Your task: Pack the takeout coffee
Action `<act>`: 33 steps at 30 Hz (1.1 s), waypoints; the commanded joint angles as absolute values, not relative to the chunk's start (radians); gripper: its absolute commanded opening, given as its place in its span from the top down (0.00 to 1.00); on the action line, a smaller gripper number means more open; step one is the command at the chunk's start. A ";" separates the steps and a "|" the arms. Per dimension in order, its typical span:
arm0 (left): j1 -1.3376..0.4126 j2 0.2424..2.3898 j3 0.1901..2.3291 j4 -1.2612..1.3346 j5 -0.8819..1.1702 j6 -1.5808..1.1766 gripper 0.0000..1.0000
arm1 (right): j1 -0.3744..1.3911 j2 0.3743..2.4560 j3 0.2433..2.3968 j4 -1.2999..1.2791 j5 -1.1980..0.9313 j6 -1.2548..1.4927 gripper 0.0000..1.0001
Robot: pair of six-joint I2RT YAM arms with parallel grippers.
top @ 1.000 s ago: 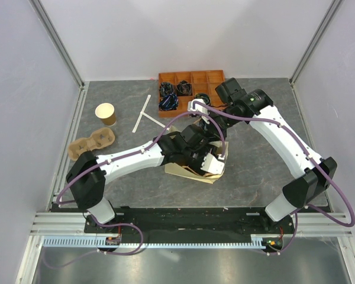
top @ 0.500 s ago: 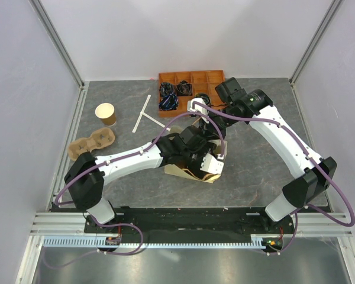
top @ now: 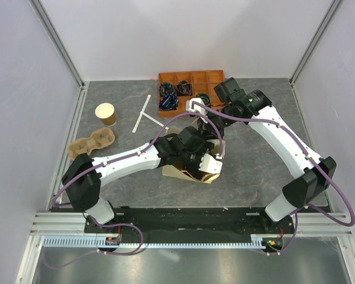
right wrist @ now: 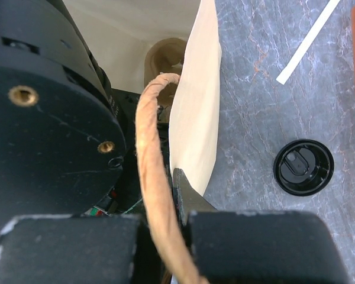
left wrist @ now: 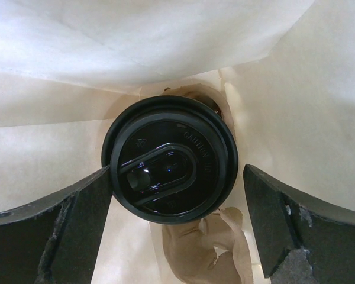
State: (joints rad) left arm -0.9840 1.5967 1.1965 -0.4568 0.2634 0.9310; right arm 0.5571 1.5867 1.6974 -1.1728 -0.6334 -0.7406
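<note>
The left gripper (left wrist: pixel 177 171) is deep inside the bag (left wrist: pixel 77 53), with paper walls on every side, and its jaws stand wide. One finger is close against the coffee (left wrist: pixel 168 157) on the left and the other is nearly as close on the right. The jaws hold nothing, so the cup looks to be resting on its own at the bottom of the bag, black lid facing the wrist camera. That spread reads as a release: with the fingers this far apart, the arm should be able to back out without dragging the cup along.

The right gripper (right wrist: pixel 165 231) is clamped on the twisted paper handle (right wrist: pixel 149 148), which runs straight between its fingers. It is probably there to hold the bag's mouth up and open so the left arm has room inside. From above, both wrists crowd over the bag at the middle of the table (top: pixel 260 171).

A spare lid (right wrist: pixel 303 167) lies on the table beside the bag, and an open cup (top: pixel 105 112) and a carrier (top: pixel 92 144) sit well off to the left.

The packing seems nearly done. The risk now is a finger catching the lid or the paper on the way out.
</note>
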 commanded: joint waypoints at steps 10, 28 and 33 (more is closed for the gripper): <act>-0.951 1.497 1.193 -0.394 0.215 0.830 0.00 | 0.586 1.612 1.660 -1.332 -0.638 -0.738 1.00; -0.919 1.482 1.229 -0.437 0.273 0.815 0.00 | 0.595 1.620 1.663 -1.331 -0.600 -0.742 1.00; -0.917 1.462 1.233 -0.445 0.267 0.811 0.00 | 0.595 1.621 1.661 -1.330 -0.594 -0.744 1.00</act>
State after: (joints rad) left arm -0.9653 1.5558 1.1843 -0.4980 0.3008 0.8631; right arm 0.5877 1.5906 1.6974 -1.1320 -0.6308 -0.7403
